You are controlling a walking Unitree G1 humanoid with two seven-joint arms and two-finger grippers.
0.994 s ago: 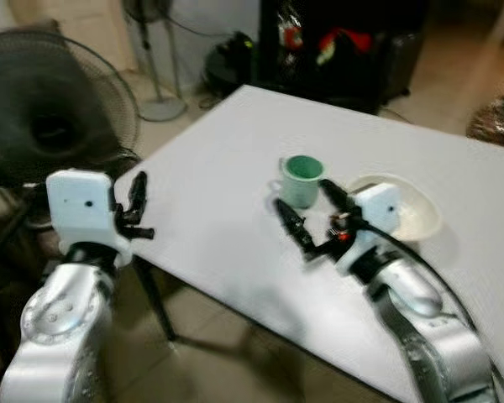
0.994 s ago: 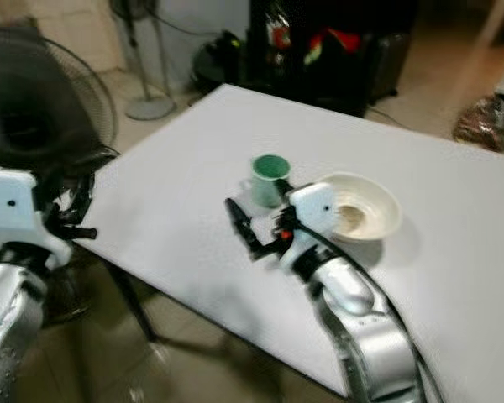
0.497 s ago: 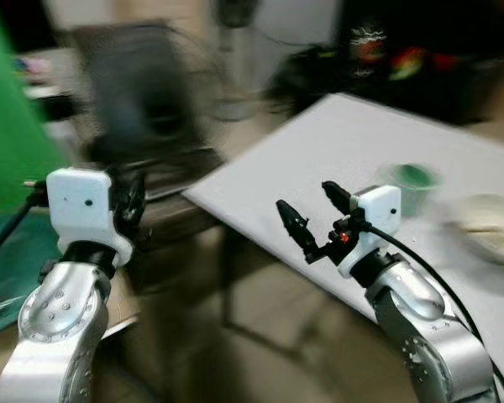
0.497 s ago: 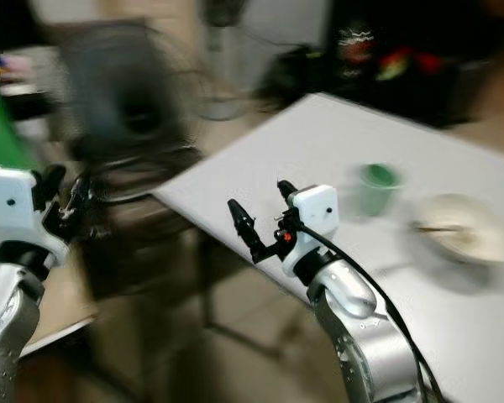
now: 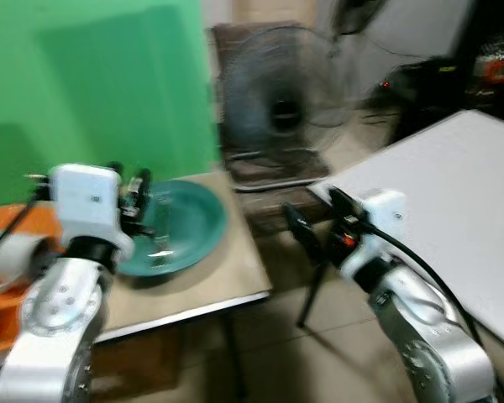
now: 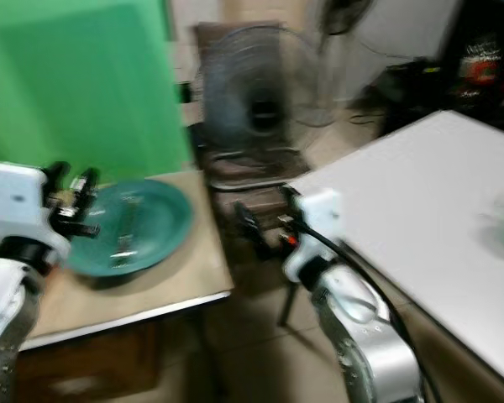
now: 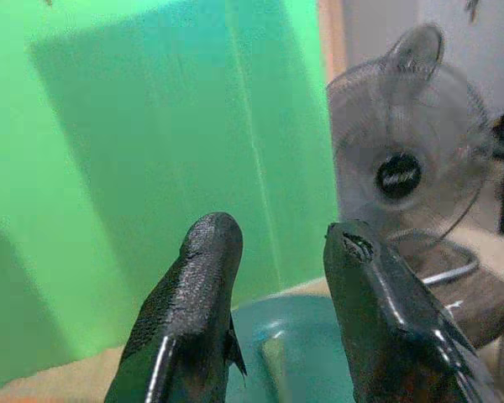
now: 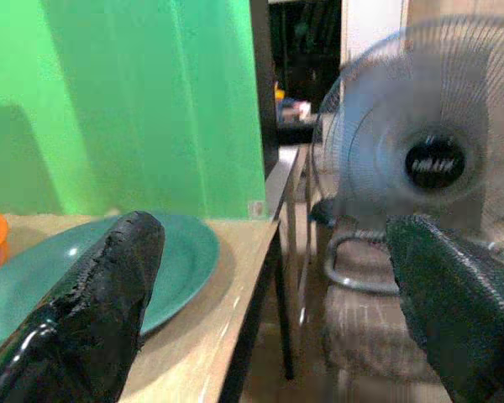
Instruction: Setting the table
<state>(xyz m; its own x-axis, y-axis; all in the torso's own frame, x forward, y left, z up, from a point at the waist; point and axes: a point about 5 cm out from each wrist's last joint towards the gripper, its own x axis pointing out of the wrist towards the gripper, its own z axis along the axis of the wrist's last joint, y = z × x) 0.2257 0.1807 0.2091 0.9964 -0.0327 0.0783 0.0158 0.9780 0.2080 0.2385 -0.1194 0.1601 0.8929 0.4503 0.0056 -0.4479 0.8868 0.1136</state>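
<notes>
Grippers, my left gripper and right gripper, both hang parted and empty, the left one beside a teal plate on a tan side table.

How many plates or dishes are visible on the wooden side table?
2. A teal plate lies near the table's right end, by the left gripper. An orange dish sits at the left end, partly hidden behind the left arm; more may be hidden there.

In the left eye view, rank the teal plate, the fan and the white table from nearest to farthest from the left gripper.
1. Teal plate, right beside the left gripper, on the tan side table.
2. Fan, behind the plate, on a chair.
3. White table, far over on the robot's right.
</notes>
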